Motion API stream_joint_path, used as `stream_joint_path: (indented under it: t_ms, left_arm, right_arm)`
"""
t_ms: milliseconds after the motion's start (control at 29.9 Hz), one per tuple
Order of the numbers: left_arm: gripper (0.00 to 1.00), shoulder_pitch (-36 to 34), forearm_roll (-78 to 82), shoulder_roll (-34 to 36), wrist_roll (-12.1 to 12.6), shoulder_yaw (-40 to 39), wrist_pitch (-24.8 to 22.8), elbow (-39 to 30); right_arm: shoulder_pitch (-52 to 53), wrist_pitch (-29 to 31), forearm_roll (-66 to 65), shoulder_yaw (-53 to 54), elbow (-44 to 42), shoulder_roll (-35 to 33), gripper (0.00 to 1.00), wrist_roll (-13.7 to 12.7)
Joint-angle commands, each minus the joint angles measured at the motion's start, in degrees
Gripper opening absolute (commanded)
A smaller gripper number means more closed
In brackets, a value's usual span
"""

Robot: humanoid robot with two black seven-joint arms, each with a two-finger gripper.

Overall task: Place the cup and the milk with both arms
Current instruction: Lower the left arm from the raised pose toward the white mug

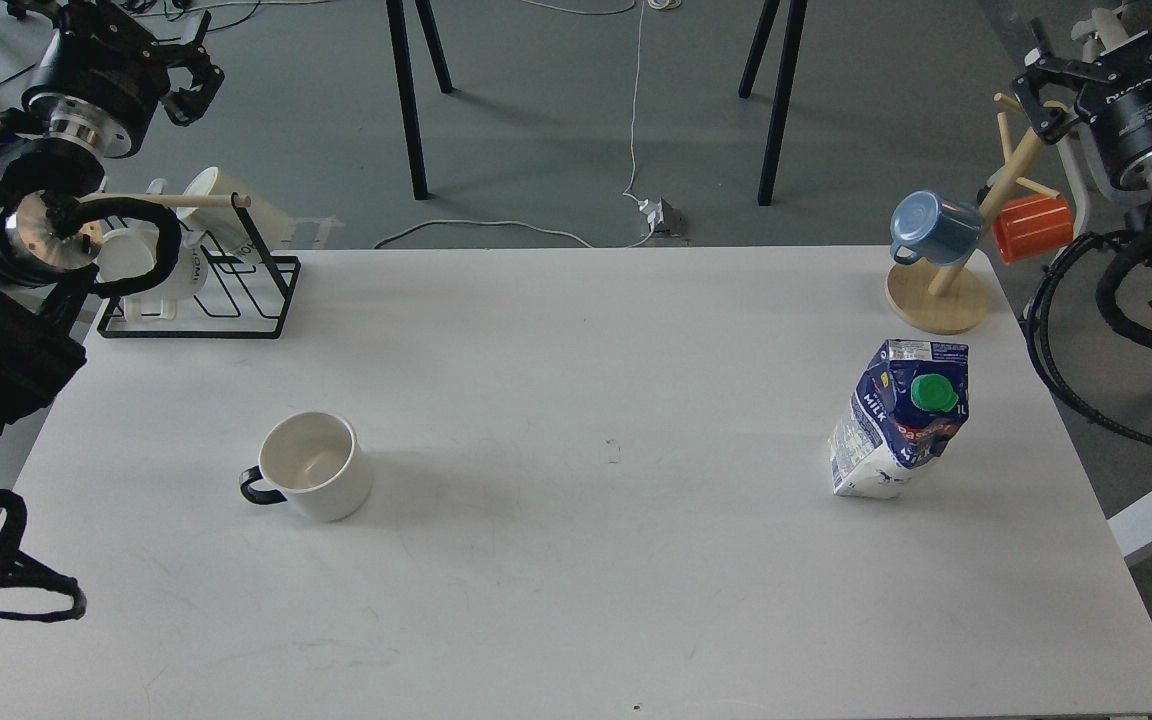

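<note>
The cup (316, 466), a squat white mug with a black handle pointing left, stands upright on the left part of the white table (576, 560). On the right side stands the milk (898, 420), a dented blue and white carton with a green cap. My left gripper (194, 72) hangs above the table's far left corner, well away from the cup, its fingers apart and empty. High at the far right, my right gripper (1041, 95) is beyond the milk, also open and holding nothing.
A black wire rack (236, 300) with white mugs sits at the back left corner. A wooden mug tree (938, 295) holding a blue cup (931, 227) and an orange cup (1033, 226) stands at the back right. Black stand legs and a cable lie on the floor beyond.
</note>
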Motion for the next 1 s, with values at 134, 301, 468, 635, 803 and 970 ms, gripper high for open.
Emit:
stream_joint_path:
  t_ms: [134, 301, 468, 635, 803, 970]
  left_arm:
    - [1.0, 0.69, 0.04, 2.01, 0.33, 0.14, -0.86, -0.46]
    - [1.0, 0.87, 1.62, 4.57, 0.42, 7.76, -5.05, -2.22]
    - [1.0, 0.78, 14.25, 11.32, -2.21, 20.79, -8.38, -9.58]
    - [1.0, 4.55, 35.07, 27.66, -2.22, 21.94, -3.41, -30.05]
    - [0.99, 9.38, 55.38, 35.32, -2.22, 22.29, 2.47, -41.15]
    - [0.93, 14.57, 76.3, 36.3, -2.39, 22.47, 7.48, -43.45]
  right_arm:
    - [0.33, 0.0, 0.03, 0.02, 0.23, -0.03, 0.99, 1.02]
    - [0.06, 0.0, 0.12, 0.8, 1.01, -0.82, 0.99, 1.02]
    - [0.42, 0.0, -0.31, 1.25, 2.95, -1.26, 0.99, 0.94]
    - [-0.11, 0.0, -0.4, 1.34, 6.9, -2.85, 0.99, 1.02]
    - [-1.25, 0.0, -0.4, 1.51, 7.17, -2.5, 0.99, 1.11]
    - [-3.54, 0.0, -0.32, 1.95, 7.26, -2.14, 0.99, 1.37]
